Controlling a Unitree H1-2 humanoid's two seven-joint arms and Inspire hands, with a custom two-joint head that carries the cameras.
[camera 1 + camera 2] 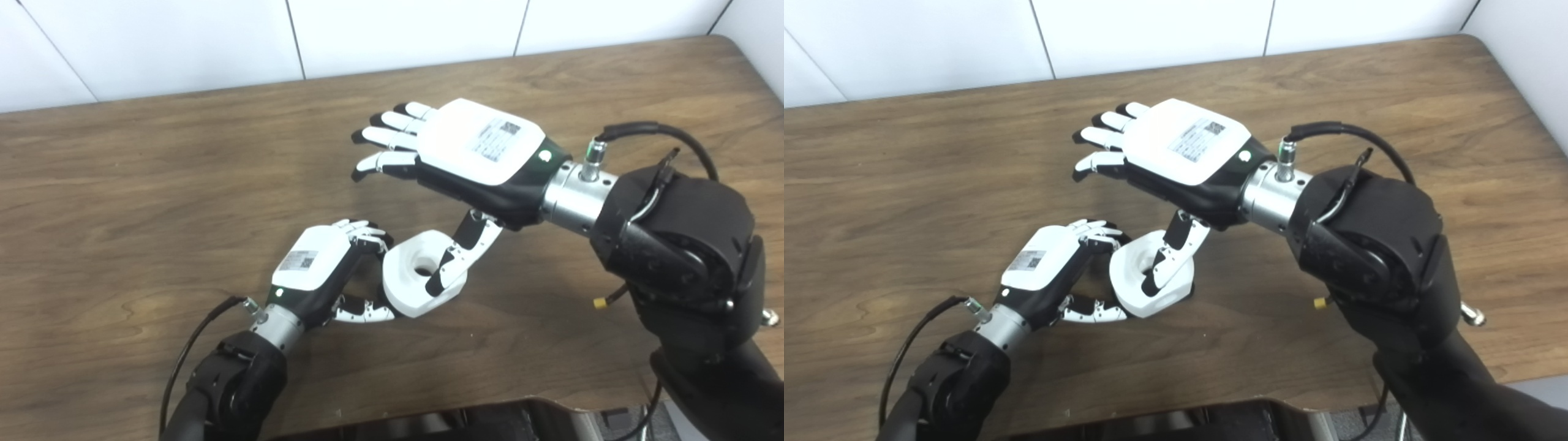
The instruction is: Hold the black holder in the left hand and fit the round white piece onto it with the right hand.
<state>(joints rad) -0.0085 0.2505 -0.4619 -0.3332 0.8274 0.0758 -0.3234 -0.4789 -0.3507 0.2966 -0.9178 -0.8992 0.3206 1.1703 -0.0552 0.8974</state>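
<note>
The left hand (318,269) is curling round the edge of the round white piece (422,272), low over the worktop (153,184). The black holder is hiding. The right hand (471,153) is spread, thumb hovering above it. Next: push gently to seat it.

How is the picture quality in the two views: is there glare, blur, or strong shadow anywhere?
Left eye view: the white back of the right robot hand is overexposed, its label barely legible; the white piece keeps little shading. Right eye view: the same glare on that hand; the left robot hand is slightly soft. In both, shadows on the table are faint and diffuse.
</note>
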